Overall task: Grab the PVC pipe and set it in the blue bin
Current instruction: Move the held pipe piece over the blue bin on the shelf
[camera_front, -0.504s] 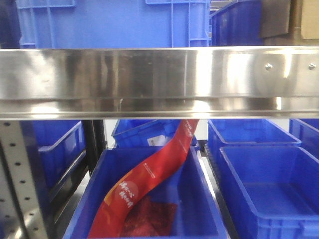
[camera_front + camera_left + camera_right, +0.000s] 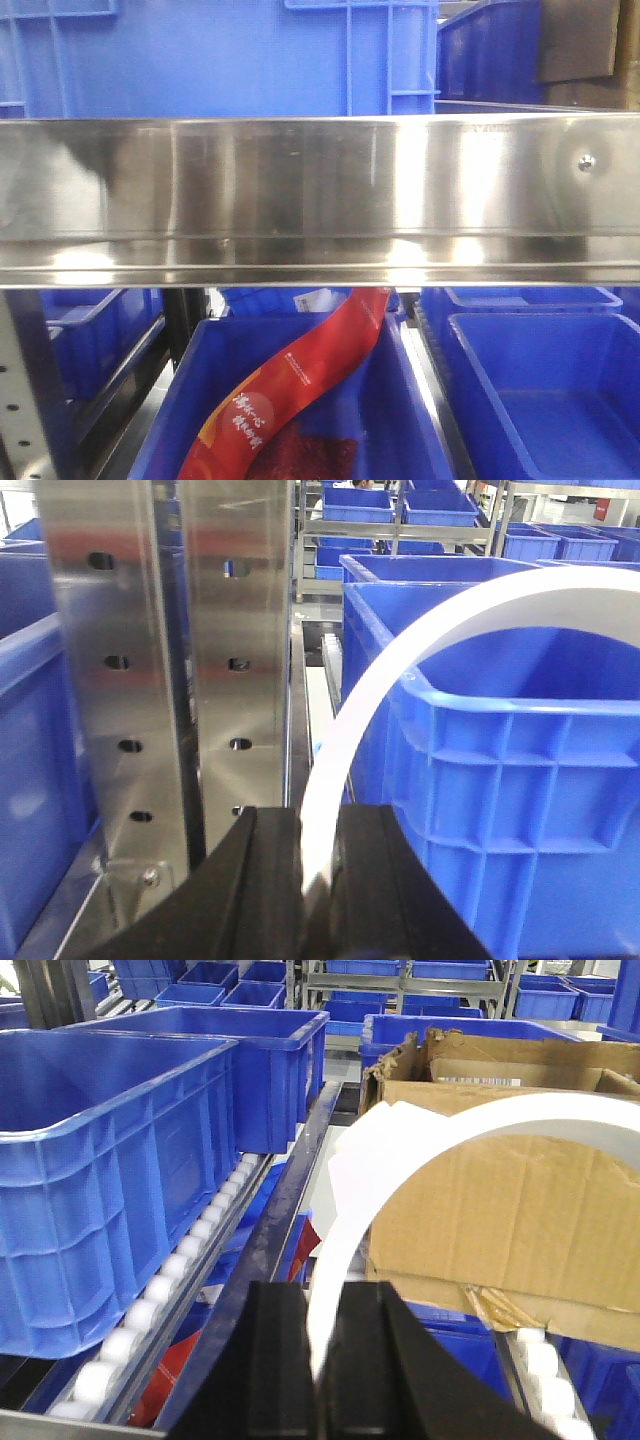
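Arching against a blue bin [image 2: 500, 780], a white PVC pipe [image 2: 338, 760] is clamped in the left end effector [image 2: 318, 825]. White pipe is likewise clamped in the right end effector [image 2: 325, 1300], before a cardboard box [image 2: 500, 1210].

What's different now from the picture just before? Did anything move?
The shiny steel rail now sits lower and looks bigger, and its screw slid right and down. A second screw left the picture. Likely the camera moved, not the shelf. Nothing was grabbed or dropped in this view. The red banner still droops into the blue bin below.
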Controlling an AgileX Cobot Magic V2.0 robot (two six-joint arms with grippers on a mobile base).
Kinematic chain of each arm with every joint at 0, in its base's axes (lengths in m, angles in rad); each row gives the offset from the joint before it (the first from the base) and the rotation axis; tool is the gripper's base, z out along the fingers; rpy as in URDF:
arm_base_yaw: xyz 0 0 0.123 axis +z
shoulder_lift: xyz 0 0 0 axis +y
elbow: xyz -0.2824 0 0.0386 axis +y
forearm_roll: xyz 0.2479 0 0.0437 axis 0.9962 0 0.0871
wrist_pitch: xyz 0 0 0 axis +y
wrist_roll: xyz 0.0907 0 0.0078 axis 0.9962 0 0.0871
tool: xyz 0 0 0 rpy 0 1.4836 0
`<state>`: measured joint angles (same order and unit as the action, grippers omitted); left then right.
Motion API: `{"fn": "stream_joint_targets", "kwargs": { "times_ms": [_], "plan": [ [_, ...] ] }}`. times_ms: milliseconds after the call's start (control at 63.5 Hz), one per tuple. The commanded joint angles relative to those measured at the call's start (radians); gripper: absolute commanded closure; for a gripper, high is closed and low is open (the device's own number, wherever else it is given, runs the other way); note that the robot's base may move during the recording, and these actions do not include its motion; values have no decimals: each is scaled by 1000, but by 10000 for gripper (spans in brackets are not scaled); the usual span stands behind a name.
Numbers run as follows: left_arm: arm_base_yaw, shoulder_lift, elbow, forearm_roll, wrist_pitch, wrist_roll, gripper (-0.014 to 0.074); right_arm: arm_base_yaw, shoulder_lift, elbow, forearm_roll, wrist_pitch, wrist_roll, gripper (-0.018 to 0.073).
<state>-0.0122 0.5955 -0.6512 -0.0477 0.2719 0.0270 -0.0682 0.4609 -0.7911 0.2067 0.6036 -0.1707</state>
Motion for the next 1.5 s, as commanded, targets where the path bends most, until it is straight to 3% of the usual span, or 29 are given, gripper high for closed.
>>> {"fn": "stream_joint_targets", "kwargs": {
  "times_ms": [0, 1087, 1481],
  "plan": [
    [-5, -3, 1, -2, -29, -2, 707, -1, -4, 3, -2, -28, -3, 728],
    [-5, -3, 1, -2, -29, -2, 707, -1, -4, 3, -2, -28, -3, 728],
    [-5, -3, 1, -2, -150, -2, 707, -1, -4, 3, 0, -103, -3, 728]
  ]
}}
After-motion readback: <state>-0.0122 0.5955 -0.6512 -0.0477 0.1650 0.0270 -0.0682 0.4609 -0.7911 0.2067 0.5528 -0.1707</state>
